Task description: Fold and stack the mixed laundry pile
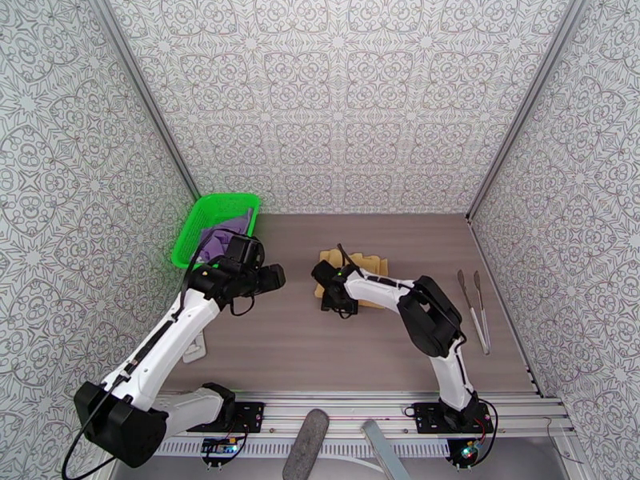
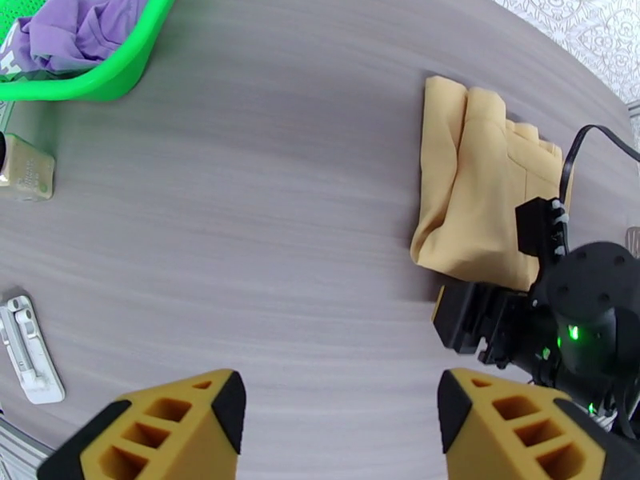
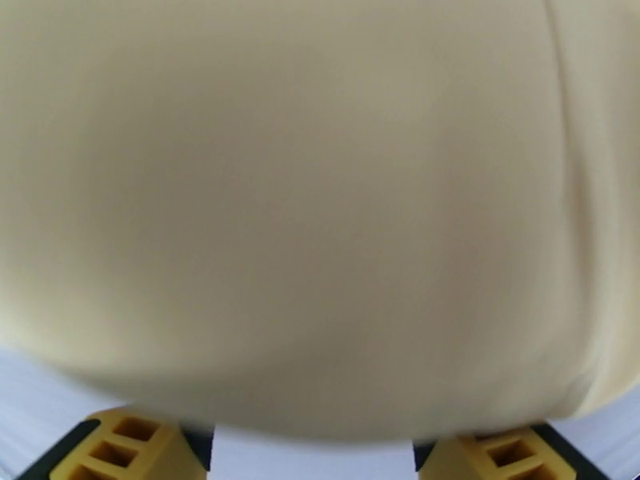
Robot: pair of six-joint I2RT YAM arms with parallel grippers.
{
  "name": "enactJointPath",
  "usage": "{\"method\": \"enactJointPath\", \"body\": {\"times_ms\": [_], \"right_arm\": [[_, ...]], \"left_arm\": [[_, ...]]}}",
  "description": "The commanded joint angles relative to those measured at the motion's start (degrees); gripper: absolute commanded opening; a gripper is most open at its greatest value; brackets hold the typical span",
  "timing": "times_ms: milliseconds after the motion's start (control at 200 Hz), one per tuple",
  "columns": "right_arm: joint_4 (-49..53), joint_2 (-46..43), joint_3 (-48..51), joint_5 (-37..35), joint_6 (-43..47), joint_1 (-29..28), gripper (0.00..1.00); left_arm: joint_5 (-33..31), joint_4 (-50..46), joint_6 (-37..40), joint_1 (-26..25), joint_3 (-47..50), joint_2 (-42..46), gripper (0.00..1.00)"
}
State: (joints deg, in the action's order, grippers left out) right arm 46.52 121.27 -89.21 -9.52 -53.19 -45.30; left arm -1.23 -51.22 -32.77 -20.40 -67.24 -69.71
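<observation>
The folded mustard-tan garment (image 1: 356,264) lies on the table's middle, also seen in the left wrist view (image 2: 472,202). My right gripper (image 1: 326,288) sits at that garment's left edge, low over the table, and its jaws are open (image 3: 312,450) with the tan cloth (image 3: 320,194) close in front of them and nothing between them. The purple T-shirt (image 1: 218,238) lies crumpled in the green basket (image 1: 192,234), also visible in the left wrist view (image 2: 72,30). My left gripper (image 1: 274,276) hovers between basket and tan garment, open and empty (image 2: 340,402).
Metal tongs (image 1: 474,307) lie near the right wall. A white flat object (image 1: 196,350) and a small beige box (image 2: 24,170) rest by the left arm. A grey oblong thing (image 1: 308,434) and a metal bar (image 1: 384,451) sit at the front rail.
</observation>
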Motion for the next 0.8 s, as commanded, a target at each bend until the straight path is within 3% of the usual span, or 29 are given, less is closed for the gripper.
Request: {"method": "enactJointPath", "body": {"times_ms": [0, 265, 565, 675, 795], "right_arm": [[1.66, 2.45, -2.89, -5.89, -0.36, 4.61, 0.70], [1.95, 7.72, -11.83, -3.49, 5.92, 13.00, 0.70], [12.24, 18.25, -30.63, -0.76, 19.31, 19.40, 0.70], [13.36, 17.71, -29.28, -0.20, 22.92, 21.29, 0.70], [10.37, 12.57, -20.32, 0.93, 24.79, 22.02, 0.70]], "left_arm": [[1.65, 1.39, 1.00, 0.80, 1.36, -0.62, 0.69], [3.27, 2.88, 2.65, 2.29, 1.68, -4.90, 0.68], [4.75, 3.84, 2.23, 2.83, 0.91, -8.07, 0.66], [5.38, 4.09, 1.54, 2.35, 0.56, -8.51, 0.66], [5.60, 4.29, 0.81, 1.48, 0.36, -8.82, 0.66]]}}
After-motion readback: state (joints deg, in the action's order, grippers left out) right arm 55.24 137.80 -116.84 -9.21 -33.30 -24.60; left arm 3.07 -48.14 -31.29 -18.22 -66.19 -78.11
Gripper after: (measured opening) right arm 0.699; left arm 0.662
